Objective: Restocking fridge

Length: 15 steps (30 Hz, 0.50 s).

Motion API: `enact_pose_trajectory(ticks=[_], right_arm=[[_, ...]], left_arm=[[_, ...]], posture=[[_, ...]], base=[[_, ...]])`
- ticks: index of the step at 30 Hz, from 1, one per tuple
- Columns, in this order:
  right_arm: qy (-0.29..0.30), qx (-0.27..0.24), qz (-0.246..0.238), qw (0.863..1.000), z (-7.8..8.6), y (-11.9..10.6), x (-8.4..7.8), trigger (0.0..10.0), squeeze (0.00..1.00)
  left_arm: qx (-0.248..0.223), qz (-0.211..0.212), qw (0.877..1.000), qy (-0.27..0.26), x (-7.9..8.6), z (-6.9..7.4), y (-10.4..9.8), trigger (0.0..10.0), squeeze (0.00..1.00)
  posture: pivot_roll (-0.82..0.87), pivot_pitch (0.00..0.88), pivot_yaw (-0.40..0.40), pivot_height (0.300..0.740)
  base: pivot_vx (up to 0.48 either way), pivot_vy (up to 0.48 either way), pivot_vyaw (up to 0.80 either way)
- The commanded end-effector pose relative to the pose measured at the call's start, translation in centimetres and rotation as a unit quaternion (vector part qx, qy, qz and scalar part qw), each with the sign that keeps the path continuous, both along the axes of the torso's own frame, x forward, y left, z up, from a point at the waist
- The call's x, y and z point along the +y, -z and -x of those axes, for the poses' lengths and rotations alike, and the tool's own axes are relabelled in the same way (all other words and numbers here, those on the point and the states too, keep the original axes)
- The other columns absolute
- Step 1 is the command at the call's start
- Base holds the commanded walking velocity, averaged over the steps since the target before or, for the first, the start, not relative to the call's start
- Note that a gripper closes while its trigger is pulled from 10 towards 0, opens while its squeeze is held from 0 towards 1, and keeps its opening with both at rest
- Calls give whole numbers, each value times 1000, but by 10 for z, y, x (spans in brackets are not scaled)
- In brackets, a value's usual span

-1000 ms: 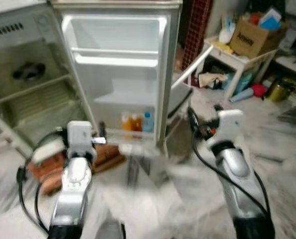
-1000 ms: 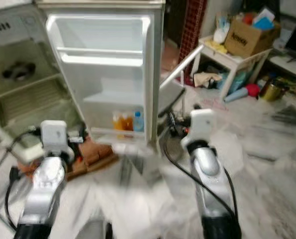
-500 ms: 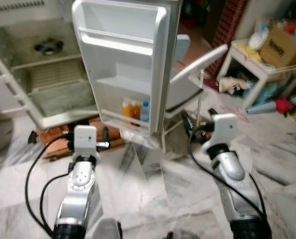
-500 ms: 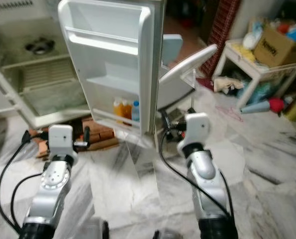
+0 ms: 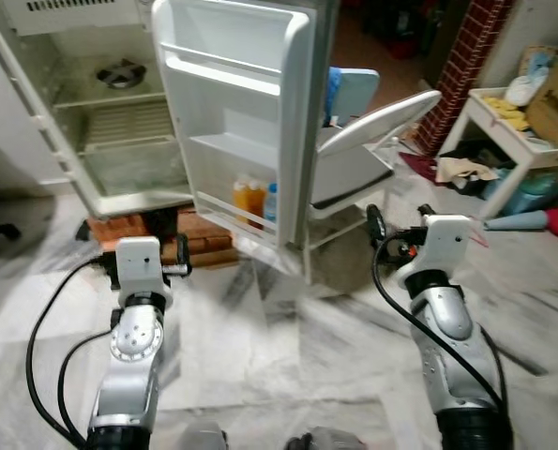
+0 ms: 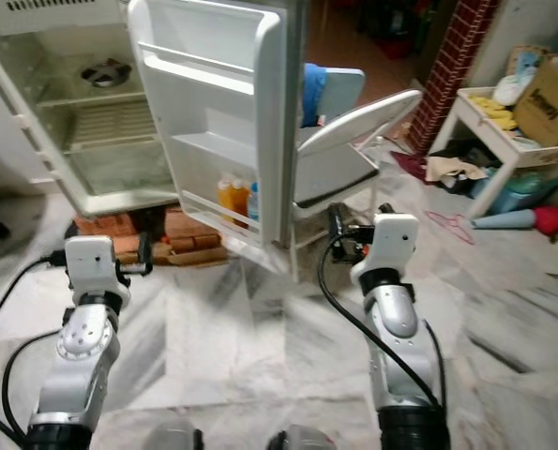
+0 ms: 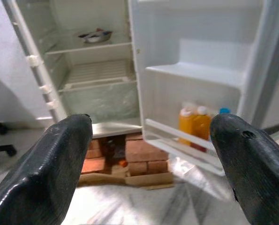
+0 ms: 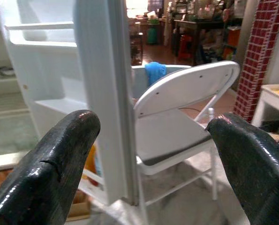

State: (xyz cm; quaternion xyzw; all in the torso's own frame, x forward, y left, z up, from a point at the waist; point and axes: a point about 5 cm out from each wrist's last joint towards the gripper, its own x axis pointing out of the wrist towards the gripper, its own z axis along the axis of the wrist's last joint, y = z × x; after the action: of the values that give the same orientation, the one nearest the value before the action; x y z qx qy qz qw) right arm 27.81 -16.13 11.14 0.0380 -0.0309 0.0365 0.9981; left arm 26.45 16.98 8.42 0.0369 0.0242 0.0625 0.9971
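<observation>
Fridge (image 5: 119, 112) stood ahead and to the robot's left with its white door (image 5: 250, 122) swung wide; two orange bottles (image 5: 248, 200) and a blue-capped one (image 5: 270, 204) sat together on the bottom door rack. The left gripper (image 7: 148, 154) and the right gripper (image 8: 151, 154) were both raised toward it, fingers spread wide and holding nothing (so no stock to load yet). The likeliest trouble, I judged, was the right arm catching the door's edge or the folding chair (image 5: 368, 159) tucked just behind it, since both lay close ahead of that gripper. The cabinet rested on stacked red bricks (image 5: 199, 244), so a bump could rock it. Inside were a ribbed wire shelf (image 5: 133, 120) and smooth moulded plastic; the floor (image 5: 288, 356) was glossy veined marble, probably slick underfoot.
</observation>
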Motion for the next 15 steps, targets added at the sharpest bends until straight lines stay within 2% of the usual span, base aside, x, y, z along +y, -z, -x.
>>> enact_pose_trajectory(ticks=[1, 2, 6, 15], right_arm=[[-5, 1, -4, 1000, -2, 1, 4, 10000, 0], [-14, -6, 5, 1000, -3, 1, 9, 10000, 0], [-18, -6, 8, 1000, -4, 0, 11, 10000, 0], [-20, -4, 10, 1000, -5, -1, 10, 10000, 0]], left_arm=[[-5, -2, 1000, -4, 2, -2, -1, 10000, 0], [-7, 4, 1000, 3, -1, -4, -1, 10000, 0], [-21, 3, 1000, 20, -5, -6, -6, 10000, 0], [-22, 1, 1000, 18, -5, -5, -6, 10000, 0]], posture=[[37, 32, -21, 740], [37, 35, -21, 740], [39, 36, -23, 740], [32, 47, -26, 740]], base=[[0, 0, 0], [0, 0, 0], [0, 0, 0], [417, 0, 0]])
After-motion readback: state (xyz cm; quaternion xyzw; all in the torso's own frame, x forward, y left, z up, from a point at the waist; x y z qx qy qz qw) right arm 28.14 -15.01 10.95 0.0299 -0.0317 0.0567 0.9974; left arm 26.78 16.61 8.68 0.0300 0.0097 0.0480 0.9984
